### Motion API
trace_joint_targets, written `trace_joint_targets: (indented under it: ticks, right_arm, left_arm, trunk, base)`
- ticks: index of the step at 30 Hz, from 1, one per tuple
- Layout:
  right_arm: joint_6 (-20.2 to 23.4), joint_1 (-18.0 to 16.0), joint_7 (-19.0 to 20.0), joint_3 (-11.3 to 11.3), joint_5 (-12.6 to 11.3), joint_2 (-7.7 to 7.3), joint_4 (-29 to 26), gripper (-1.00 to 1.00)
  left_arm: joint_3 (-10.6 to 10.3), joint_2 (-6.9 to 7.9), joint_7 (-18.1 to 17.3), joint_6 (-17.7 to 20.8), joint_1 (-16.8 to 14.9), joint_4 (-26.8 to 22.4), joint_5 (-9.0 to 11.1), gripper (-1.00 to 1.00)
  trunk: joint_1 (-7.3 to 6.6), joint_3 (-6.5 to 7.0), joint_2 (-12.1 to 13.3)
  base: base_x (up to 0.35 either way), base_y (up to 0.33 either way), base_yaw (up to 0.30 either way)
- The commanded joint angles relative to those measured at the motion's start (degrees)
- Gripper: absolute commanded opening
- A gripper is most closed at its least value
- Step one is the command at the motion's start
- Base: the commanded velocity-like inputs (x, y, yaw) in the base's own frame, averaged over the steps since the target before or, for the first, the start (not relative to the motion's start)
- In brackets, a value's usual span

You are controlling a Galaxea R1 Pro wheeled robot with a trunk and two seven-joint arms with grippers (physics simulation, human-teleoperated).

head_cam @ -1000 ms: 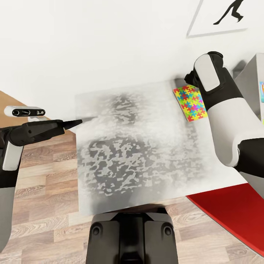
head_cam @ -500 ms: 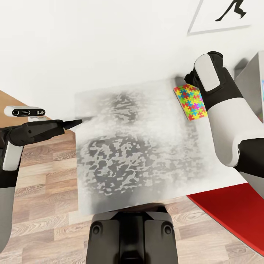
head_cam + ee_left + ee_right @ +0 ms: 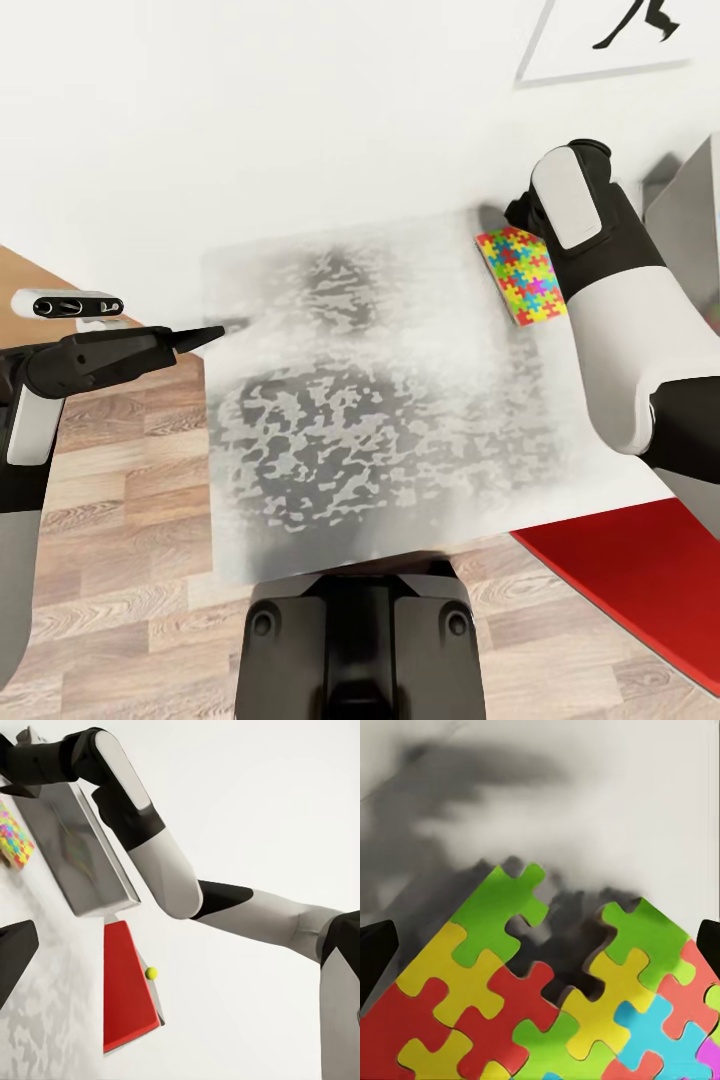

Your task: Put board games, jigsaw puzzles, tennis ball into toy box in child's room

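View drifts slightly; right gripper (image 3: 540,945) apart, low over jigsaw puzzle (image 3: 524,275), probably pre-grasp; left gripper (image 3: 205,335) unclear.

Jigsaw puzzle (image 3: 522,274) — red, yellow, green, blue, pink; table (image 3: 350,400) white, grey-mottled; yellow-green tennis ball (image 3: 151,973)

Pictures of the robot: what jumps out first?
The bright jigsaw puzzle pops out first, lying at the far right of the white table, right beside the robot's right arm. Next is the red flat-topped object at the table's near right corner. A tiny tennis ball shows beside the red object's edge.
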Motion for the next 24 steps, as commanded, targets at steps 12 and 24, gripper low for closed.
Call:
trace_joint_targets:
  ticks: [12, 24]
  right_arm:
    - [0.44, 0.02, -0.35, 0.30, -0.81, -1.08, 0.17, 1.00]
    - [0.44, 0.07, -0.34, 0.30, -0.81, -1.09, 0.17, 1.00]
  left_arm:
    - [-0.02, 0.02, -0.19, 0.58, -0.03, -0.02, 0.00, 1.00]
    - [-0.02, 0.02, -0.19, 0.53, -0.03, -0.05, 0.00, 1.00]
  trunk:
    - [0.05, -0.40, -0.06]
    - [0.05, -0.41, -0.06]
  base:
    - [-0.008, 0.000, 0.000]
    - [-0.037, 0.002, 0.000]
